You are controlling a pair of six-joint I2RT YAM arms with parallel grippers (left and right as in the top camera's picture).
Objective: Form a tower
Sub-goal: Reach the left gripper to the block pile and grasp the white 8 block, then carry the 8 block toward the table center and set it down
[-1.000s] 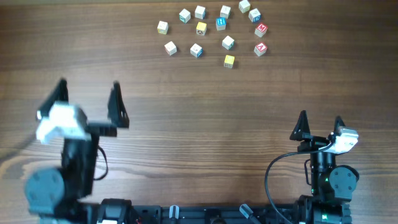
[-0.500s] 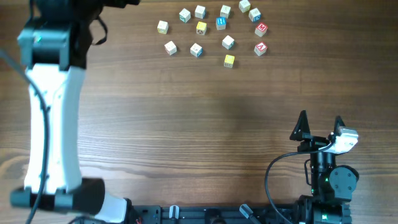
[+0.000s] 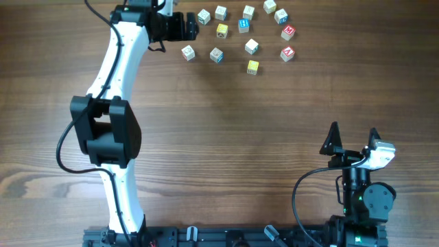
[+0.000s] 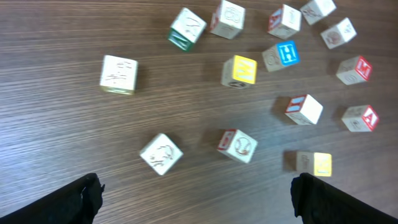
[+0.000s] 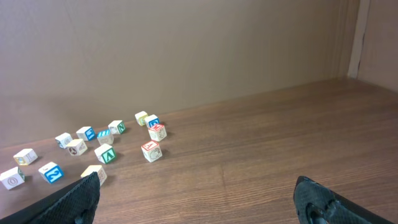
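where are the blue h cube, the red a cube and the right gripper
blue h cube (image 4: 283,55), left wrist view, on its blue face
red a cube (image 4: 360,118), left wrist view, middle of the cube
right gripper (image 3: 353,130), overhead view, midway between its open fingertips

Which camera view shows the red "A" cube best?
The left wrist view: the red "A" cube is close and its letter is readable. The overhead view shows the cube small, at the group's right edge. The right wrist view shows the cube far away, letter unclear.
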